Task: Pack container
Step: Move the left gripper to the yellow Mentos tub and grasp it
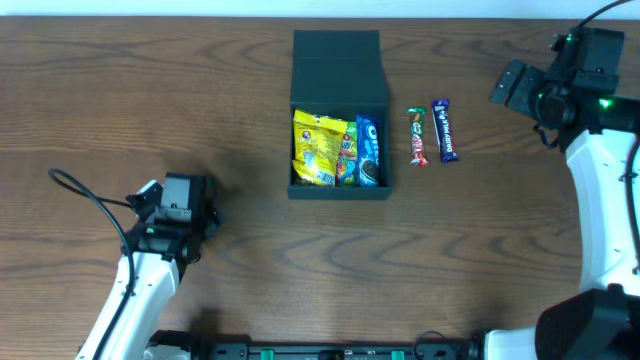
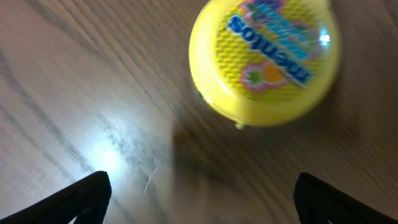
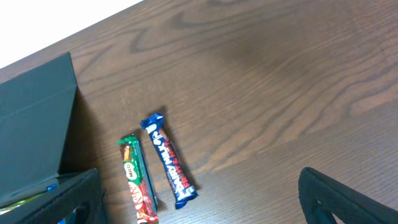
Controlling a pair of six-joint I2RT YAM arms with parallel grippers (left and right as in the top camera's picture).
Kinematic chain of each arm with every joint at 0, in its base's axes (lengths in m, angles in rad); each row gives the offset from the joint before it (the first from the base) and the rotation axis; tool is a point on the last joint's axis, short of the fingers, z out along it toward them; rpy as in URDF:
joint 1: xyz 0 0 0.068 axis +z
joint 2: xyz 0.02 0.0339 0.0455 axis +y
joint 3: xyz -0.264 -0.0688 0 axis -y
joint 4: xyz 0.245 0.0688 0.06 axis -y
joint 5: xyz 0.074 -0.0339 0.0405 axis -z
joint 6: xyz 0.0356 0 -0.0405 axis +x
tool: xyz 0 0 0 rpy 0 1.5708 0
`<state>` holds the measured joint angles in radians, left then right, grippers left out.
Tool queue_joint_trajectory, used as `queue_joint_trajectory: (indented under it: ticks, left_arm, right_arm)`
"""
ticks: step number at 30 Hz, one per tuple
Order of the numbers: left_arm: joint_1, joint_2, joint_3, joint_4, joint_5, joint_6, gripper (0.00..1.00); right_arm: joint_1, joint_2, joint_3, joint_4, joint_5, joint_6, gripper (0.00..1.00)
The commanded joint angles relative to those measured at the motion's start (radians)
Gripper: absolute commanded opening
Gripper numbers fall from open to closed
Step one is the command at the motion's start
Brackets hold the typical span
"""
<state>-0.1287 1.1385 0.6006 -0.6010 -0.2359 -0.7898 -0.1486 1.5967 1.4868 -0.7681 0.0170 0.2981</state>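
Between left fingers [image 2: 87,199] and right fingers [image 3: 336,199], well apart from both, the container [image 1: 337,60]

A round, glossy yellow plastic tub [image 2: 265,59] with "mentos" printed in blue across its lid lies on the brown wood-grain tabletop [image 2: 74,81], in the upper right of the view. The print reads upside down from here. The left end effector [image 2: 205,199] hangs above the wood with its two dark fingertips [image 2: 93,193] spread wide at the bottom corners, nothing between them. The tub sits apart from both tips. A bright glare spot marks the wood near the left tip.
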Motion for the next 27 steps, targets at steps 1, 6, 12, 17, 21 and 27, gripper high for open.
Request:
queue_joint_trajectory:
  ticks: [1, 6, 12, 17, 21, 27]
  left_arm:
    - [0.004, -0.002, -0.051, 0.055, -0.087, -0.013, 0.95]
    - [0.004, 0.004, -0.109, 0.202, -0.115, 0.080, 0.95]
    - [0.005, 0.074, -0.146, 0.365, -0.123, 0.191, 0.95]
    - [0.005, 0.179, -0.146, 0.473, -0.130, 0.245, 0.96]
    - [0.005, 0.208, -0.145, 0.533, -0.130, 0.245, 0.93]
    - [0.005, 0.206, -0.132, 0.564, -0.130, 0.258, 0.55]
  right_arm:
    - [-0.008, -0.003, 0.003, 0.002, 0.002, -0.019, 0.99]
    - [-0.008, -0.003, 0.003, 0.012, 0.002, -0.024, 0.99]
    - [-0.008, -0.003, 0.003, 0.017, 0.001, -0.024, 0.99]
    - [-0.008, -0.003, 0.003, 0.016, 0.001, -0.024, 0.99]
    - [-0.008, -0.003, 0.003, 0.009, 0.001, -0.024, 0.99]
    - [-0.008, -0.003, 0.003, 0.001, 0.001, -0.023, 0.99]
